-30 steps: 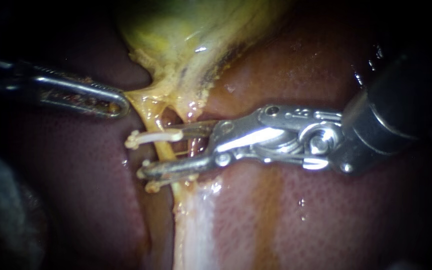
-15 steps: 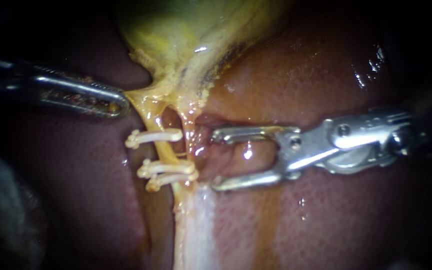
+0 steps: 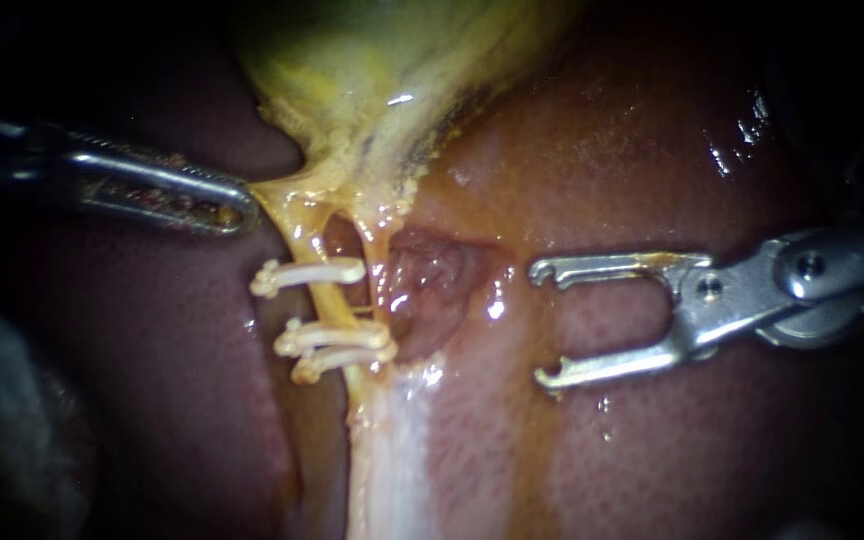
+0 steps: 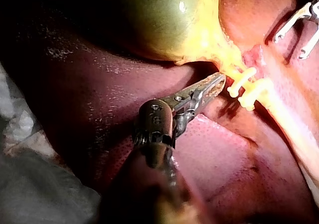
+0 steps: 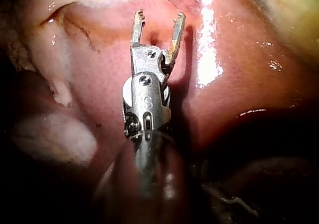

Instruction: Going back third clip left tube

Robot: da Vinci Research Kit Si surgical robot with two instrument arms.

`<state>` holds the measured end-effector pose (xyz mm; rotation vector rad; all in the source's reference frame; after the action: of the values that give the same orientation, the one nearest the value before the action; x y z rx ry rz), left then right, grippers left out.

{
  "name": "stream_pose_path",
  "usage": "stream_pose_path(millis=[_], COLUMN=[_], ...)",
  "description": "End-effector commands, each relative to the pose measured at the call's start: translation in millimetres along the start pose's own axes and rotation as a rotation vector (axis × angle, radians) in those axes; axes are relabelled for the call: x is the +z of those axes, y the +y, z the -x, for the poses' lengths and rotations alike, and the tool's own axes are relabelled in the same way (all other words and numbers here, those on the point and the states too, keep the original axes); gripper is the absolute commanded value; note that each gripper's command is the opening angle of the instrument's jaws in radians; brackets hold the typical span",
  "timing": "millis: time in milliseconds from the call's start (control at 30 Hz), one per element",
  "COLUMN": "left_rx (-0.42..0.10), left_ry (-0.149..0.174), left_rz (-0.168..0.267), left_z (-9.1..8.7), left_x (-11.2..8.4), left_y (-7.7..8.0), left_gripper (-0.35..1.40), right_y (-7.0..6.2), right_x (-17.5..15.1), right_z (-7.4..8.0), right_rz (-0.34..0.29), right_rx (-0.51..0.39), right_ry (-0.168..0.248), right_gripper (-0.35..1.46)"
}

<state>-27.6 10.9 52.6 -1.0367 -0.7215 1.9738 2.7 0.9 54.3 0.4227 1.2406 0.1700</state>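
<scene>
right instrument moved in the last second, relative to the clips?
Yes. The right instrument has withdrawn rightward, away from the three clips on the tube, which stayed put. Its jaws now stand open and empty over the liver.

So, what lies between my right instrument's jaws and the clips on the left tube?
In the endoscope view, only wet liver with a raw reddish hollow lies between the right instrument and the three clips.

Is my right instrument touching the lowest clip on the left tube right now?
Apart. The endoscope view shows bare liver between the right instrument and the lowest clip.
</scene>
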Motion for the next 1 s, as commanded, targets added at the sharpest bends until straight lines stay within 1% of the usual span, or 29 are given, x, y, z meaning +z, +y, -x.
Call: stream_pose_path(millis=[33, 100, 167, 300, 400, 533, 633, 767, 867, 1000], left_rx=[0.000, 0.000, 0.000, 0.002, 0.005, 0.008, 0.009, 0.011, 0.018, 0.019], left_ry=[0.001, 0.001, 0.002, 0.004, 0.001, -0.003, -0.006, -0.009, -0.009, -0.010], left_rz=[-0.002, -0.003, -0.005, -0.008, -0.002, 0.007, 0.015, 0.020, 0.021, 0.022], left_z=[0.1, 0.1, 0.2, 0.3, 0.6, 1.1, 1.2, 1.3, 1.4, 1.5], left_x=[0.1, 0.3, 0.5, 1.3, 2.3, 4.2, 5.5, 6.7, 7.0, 7.0], left_y=[0.0, 0.0, 0.0, -0.3, -0.8, -1.5, -1.7, -1.7, -1.7, -1.9], left_gripper=[-0.35, -0.35, -0.35, -0.35, -0.35, -0.35, -0.35, -0.35, -0.35, -0.35], right_y=[0.1, 0.4, 0.5, 0.6, 0.6, 0.6, 0.6, 0.5, 0.5, 0.4], right_x=[-0.3, -0.8, -1.2, -1.6, -1.6, -1.6, -1.6, -1.7, -1.8, -1.8], right_z=[0.0, 0.1, 0.1, 0.2, 0.2, 0.2, 0.2, 0.2, 0.2, 0.2], right_rz=[0.007, 0.015, 0.020, 0.020, 0.019, 0.019, 0.022, 0.022, 0.022, 0.018], right_rx=[-0.002, -0.005, -0.002, -0.002, -0.002, -0.002, -0.002, -0.002, -0.002, -0.002], right_ry=[-0.015, -0.033, -0.040, -0.040, -0.039, -0.039, -0.040, -0.040, -0.040, -0.039], right_gripper=[0.50, 0.50, 0.50, 0.50, 0.50, 0.50, 0.50, 0.50, 0.50, 0.50])
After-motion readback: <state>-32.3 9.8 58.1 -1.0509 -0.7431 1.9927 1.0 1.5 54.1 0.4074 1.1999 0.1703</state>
